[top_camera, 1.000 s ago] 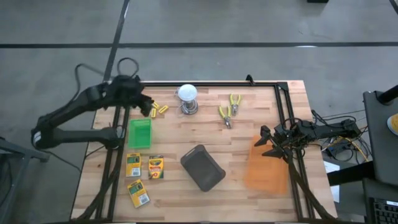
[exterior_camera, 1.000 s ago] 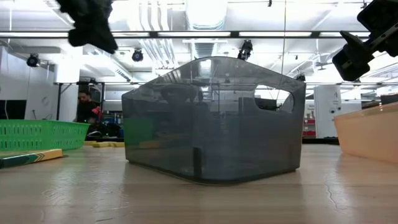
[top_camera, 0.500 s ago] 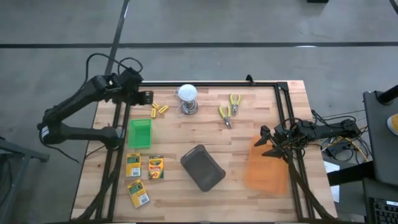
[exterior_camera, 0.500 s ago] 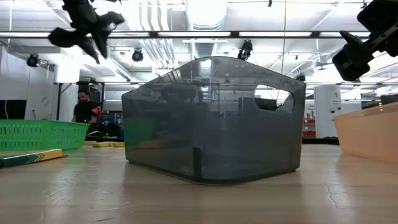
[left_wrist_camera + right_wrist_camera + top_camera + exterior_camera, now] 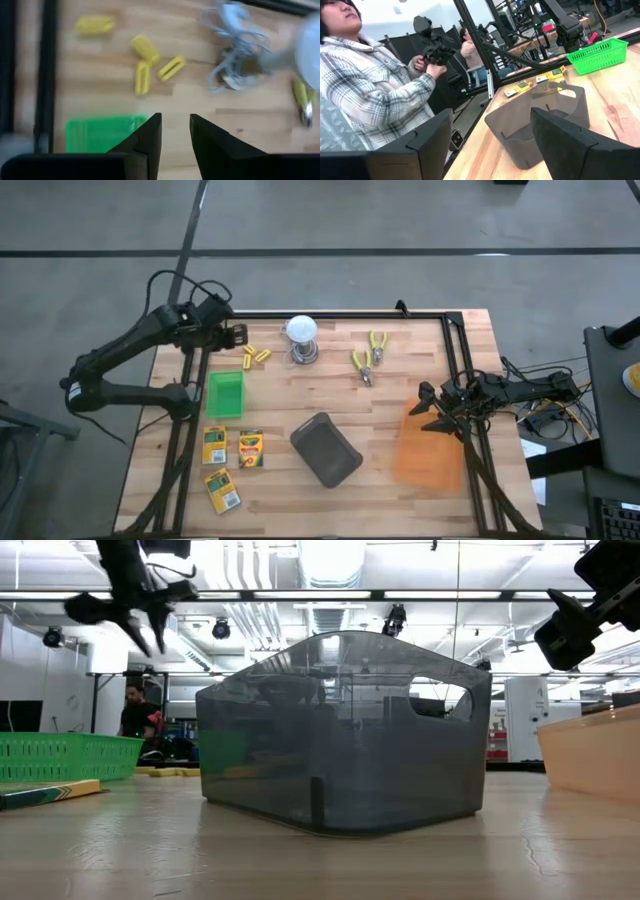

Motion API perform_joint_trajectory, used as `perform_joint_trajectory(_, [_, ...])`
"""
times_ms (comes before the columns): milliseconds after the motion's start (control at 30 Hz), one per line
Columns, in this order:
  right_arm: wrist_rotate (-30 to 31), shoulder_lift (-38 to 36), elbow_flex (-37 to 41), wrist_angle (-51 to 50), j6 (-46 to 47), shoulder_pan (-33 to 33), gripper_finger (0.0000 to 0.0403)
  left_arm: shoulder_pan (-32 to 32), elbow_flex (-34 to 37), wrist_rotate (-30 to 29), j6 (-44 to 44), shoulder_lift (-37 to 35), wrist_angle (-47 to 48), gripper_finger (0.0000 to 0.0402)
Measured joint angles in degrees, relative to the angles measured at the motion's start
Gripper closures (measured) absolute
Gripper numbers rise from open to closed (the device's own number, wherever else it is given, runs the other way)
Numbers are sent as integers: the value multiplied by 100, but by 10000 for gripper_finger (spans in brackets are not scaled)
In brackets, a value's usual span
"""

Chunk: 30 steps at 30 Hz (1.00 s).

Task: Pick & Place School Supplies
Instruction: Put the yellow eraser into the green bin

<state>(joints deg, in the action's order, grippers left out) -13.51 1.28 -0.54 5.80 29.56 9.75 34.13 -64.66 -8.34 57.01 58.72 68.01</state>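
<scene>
— Wooden planks make up the table [image 5: 400, 350], the biggest thing in sight. What stands on it?

— Three bins come next in size: a pale orange bin [image 5: 428, 448] at the right edge, a smoky grey bin [image 5: 326, 449] near the middle of the front half, and a smaller green basket [image 5: 224, 393] toward the left.

— And the arms?

— The left arm reaches in over the far left corner; the left gripper [image 5: 236, 337] hangs in the air above the table edge, its fingers [image 5: 150, 135] parted by only a narrow gap and holding nothing. The right gripper [image 5: 428, 406] waits above the orange bin, its fingers [image 5: 432, 135] spread wide and empty.

— Where are the school supplies?

— Three crayon boxes [image 5: 231, 462] lie flat on the wood just in front of the green basket, two side by side and a third nearer the front edge. The yellow pieces [image 5: 150, 62] lie scattered on the bare wood between the green basket and the far edge, just beside the left gripper.

— Anything smaller?

— A white bulb on a metal base [image 5: 302, 338] stands near the far edge, with yellow-handled pliers [image 5: 369, 356] to its right. A person in a plaid shirt [image 5: 375, 95] shows beyond the table in the right wrist view.
</scene>
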Motion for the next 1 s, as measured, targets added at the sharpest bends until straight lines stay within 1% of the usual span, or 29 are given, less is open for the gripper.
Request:
perform_joint_trajectory(33, [0, 0, 0, 1, 0, 0, 139, -4, 33, -2, -100, 2, -105, 296])
perform_joint_trajectory(133, [1, 0, 0, 0, 0, -2, 136, -4, 101, -15, 470, -4, -100, 296])
perform_joint_trajectory(167, [1, 0, 0, 1, 0, -1, 135, 0, 129, -18, 424, -9, -107, 296])
perform_joint_trajectory(200, [1, 0, 0, -2, 0, -2, 135, 0, 155, -19, 167, -8, -148, 296])
perform_joint_trajectory(267, [-1, 0, 0, 1, 0, -2, 136, 0, 236, -18, -630, 7, -310, 296])
perform_joint_trajectory(400, [0, 0, 0, -2, 0, 0, 142, 0, 381, 49, -2752, 37, -416, 296])
perform_joint_trajectory(433, [0, 0, 0, -2, 0, -2, 143, -2, 394, 54, -3167, 31, -443, 296])
perform_joint_trajectory(467, [2, 1, 0, -2, 0, -2, 144, -1, 398, 46, -3479, 28, -450, 296])
perform_joint_trajectory(533, [1, 2, 0, 1, 0, -2, 145, -3, 398, -51, -3826, 33, -464, 296])
perform_joint_trajectory(600, [-1, 2, 0, -2, 0, 0, 143, -2, 396, -98, -3866, 33, -457, 296])
perform_joint_trajectory(700, [2, 6, 0, -2, 0, 0, 139, 93, 393, -47, -3421, 41, -459, 296])
perform_joint_trajectory(767, [1, 7, 0, 0, 0, -1, 137, 192, 393, 96, -3169, 79, -502, 296])
perform_joint_trajectory(867, [2, 7, 0, -2, 0, -1, 135, 467, 389, 447, -3006, 191, -518, 296])
perform_joint_trajectory(1000, [1, 7, 0, -2, 0, -1, 139, 950, 390, 1181, -2645, 437, -521, 295])
